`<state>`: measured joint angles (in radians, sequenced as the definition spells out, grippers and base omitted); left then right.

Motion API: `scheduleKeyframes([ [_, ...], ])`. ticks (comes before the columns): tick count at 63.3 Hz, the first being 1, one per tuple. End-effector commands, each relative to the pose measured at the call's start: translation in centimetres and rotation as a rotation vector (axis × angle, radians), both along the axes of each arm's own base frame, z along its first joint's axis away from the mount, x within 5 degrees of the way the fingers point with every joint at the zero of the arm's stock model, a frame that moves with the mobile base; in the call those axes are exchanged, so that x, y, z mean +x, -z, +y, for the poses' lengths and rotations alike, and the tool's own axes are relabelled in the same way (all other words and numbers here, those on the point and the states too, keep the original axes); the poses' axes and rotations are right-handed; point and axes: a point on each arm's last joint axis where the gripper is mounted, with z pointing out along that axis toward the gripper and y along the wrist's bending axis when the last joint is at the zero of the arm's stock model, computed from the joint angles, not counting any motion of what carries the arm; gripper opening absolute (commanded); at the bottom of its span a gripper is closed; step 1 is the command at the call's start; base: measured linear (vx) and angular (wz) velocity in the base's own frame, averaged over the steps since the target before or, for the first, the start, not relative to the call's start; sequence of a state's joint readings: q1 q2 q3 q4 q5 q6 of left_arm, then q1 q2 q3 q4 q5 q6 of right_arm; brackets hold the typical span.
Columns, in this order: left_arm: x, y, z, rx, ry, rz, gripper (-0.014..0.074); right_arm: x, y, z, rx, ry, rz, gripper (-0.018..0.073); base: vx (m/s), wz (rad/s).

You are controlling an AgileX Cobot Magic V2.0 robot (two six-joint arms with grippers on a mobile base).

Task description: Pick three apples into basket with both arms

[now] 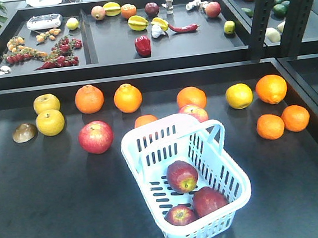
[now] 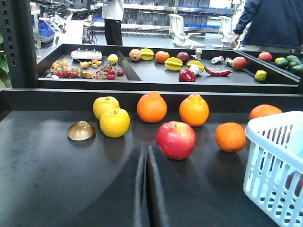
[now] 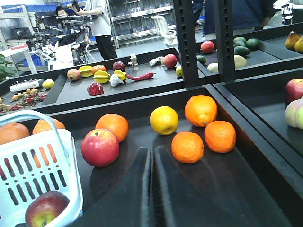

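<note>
Front view: three apples (image 1: 182,176) in basket (image 1: 144,137); no gripper visible.

Left wrist view: left gripper (image 2: 146,189) jaws pressed together, empty; red apple (image 2: 176,140) just ahead, basket (image 2: 274,161) off right, cut by frame.

Right wrist view: right gripper (image 3: 151,189) jaws pressed together, empty; basket (image 3: 38,161) off left, apple (image 3: 46,209) partly hidden inside.

Apples likely firm, smooth, slippery, moderately heavy; grasp across widest middle.

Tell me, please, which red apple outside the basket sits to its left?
The large red apple alone on the table, left of the basket; the other sits behind it.
</note>
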<state>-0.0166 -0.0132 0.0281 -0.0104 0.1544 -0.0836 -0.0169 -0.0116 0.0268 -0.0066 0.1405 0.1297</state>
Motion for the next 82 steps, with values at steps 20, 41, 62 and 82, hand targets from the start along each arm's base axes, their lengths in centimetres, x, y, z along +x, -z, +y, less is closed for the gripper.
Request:
scheduleKeyframes([
  [20, -0.18, -1.66, -0.02, -0.007, 0.004, -0.119, -0.0006, -0.01, -0.31, -0.02, -0.009, 0.004, -0.074, -0.0005, 0.0, 0.0],
  [41, -0.18, -1.66, -0.02, -0.007, 0.004, -0.119, -0.0006, -0.01, -0.31, -0.02, -0.009, 0.004, -0.074, -0.0005, 0.0, 0.0],
  [62, -0.18, -1.66, -0.02, -0.007, 0.004, -0.119, -0.0006, -0.01, -0.31, -0.02, -0.009, 0.004, -0.074, -0.0005, 0.0, 0.0],
  [82, -0.18, -1.66, -0.02, -0.007, 0.004, -0.119, -0.0006, -0.01, -0.31, -0.02, -0.009, 0.004, -0.074, -0.0005, 0.0, 0.0],
])
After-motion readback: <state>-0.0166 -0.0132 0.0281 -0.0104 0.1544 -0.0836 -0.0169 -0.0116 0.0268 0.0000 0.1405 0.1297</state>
